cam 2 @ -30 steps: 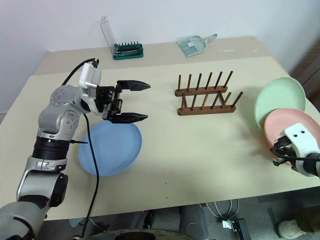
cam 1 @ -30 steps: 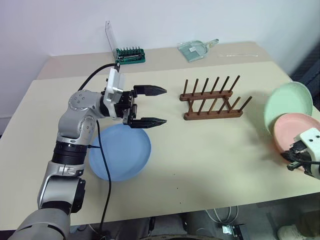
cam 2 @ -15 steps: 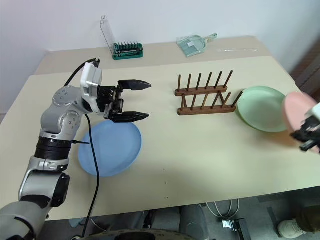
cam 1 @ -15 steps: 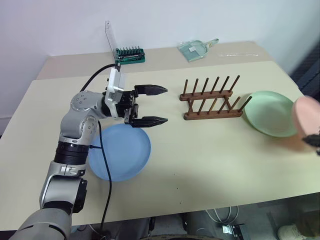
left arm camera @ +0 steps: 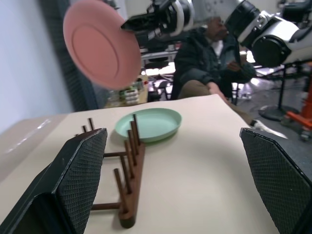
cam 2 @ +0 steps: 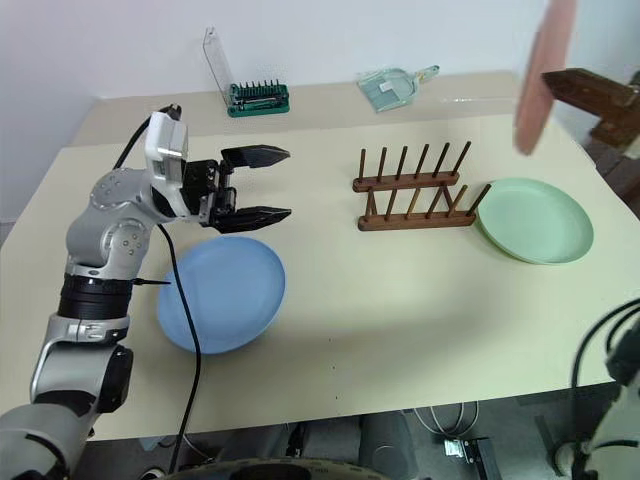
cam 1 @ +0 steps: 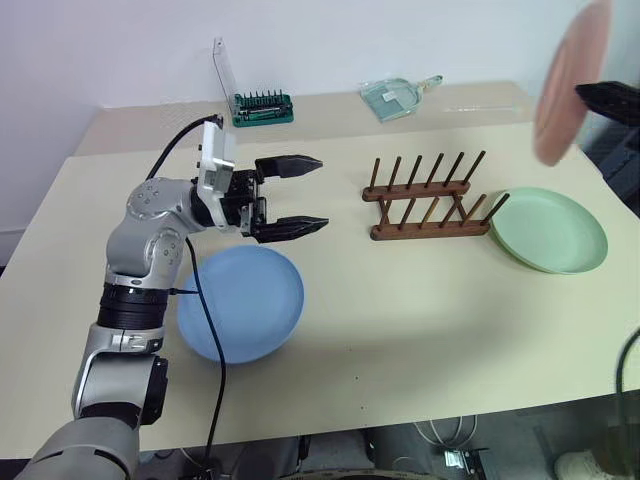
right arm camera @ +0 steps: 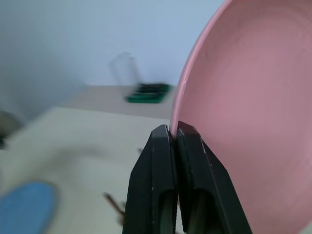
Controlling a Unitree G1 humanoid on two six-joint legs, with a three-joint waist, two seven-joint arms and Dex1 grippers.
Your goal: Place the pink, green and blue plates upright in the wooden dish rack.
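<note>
High above the table's right side, my right gripper [cam 1: 584, 92] is shut on the rim of the pink plate [cam 1: 570, 85], which hangs on edge; the pinch shows close up in the right wrist view [right arm camera: 173, 130]. The green plate [cam 1: 550, 243] lies flat on the table just right of the wooden dish rack [cam 1: 430, 198], whose pegs hold nothing. At the left the blue plate [cam 1: 240, 303] lies flat on the table. My left gripper [cam 1: 322, 193] hovers open above its far edge and points toward the rack, with nothing between its fingers [left arm camera: 83, 180].
A green-based tool holder [cam 1: 260, 105] with a clear lid and a clear scoop [cam 1: 395, 97] sit along the table's far edge. A seated person [left arm camera: 204, 63] is beyond the table's right end. Bare tabletop lies between the blue plate and the rack.
My right gripper has swung up from the table's right edge with the pink plate, turning it on edge. The green plate, earlier tilted under it, now lies flat. The left gripper barely moved.
</note>
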